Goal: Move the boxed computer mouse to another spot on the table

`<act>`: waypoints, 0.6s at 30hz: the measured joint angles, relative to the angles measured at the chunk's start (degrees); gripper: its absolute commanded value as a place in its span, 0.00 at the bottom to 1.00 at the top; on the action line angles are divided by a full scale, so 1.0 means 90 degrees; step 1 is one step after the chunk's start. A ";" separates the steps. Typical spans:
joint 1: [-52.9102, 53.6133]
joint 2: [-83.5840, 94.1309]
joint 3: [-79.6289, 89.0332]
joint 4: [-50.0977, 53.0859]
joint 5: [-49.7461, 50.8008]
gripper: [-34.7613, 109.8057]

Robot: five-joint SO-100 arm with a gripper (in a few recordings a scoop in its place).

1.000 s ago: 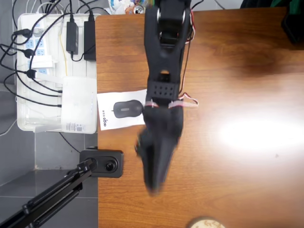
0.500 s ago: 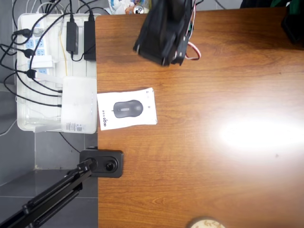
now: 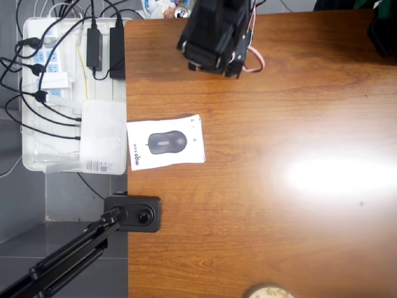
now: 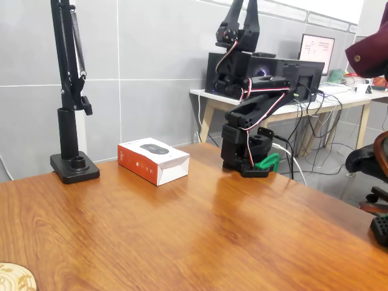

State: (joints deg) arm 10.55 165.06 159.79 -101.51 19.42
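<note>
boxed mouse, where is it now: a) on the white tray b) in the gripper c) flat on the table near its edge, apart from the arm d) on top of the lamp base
c: the boxed mouse lies flat on the table by its edge, with the folded arm well away from it.

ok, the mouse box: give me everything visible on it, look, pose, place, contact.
The boxed computer mouse is a small flat white carton with a dark grey mouse pictured on its lid, small grey logo text near one short end, and reddish-brown side walls showing in the fixed view. It looks closed and undamaged. It lies flat, lid up, on the table near the left edge in the overhead view, slightly skewed. Only the tabletop touches it; the arm is folded well away from it.
</note>
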 measured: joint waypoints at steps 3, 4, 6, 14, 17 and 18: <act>-0.0146 0.0557 0.0068 0.0000 -0.0039 0.24; -0.0146 0.0771 0.0068 0.0000 -0.0059 0.24; -0.0107 0.1211 0.0068 -0.0010 -0.0049 0.24; -0.0215 0.1436 0.0068 -0.0010 0.0801 0.24; -0.0205 0.1436 0.0068 -0.0010 0.0957 0.24; -0.0225 0.1436 0.0068 -0.0010 0.0977 0.24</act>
State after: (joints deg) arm 8.53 177.98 160.40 -101.60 28.21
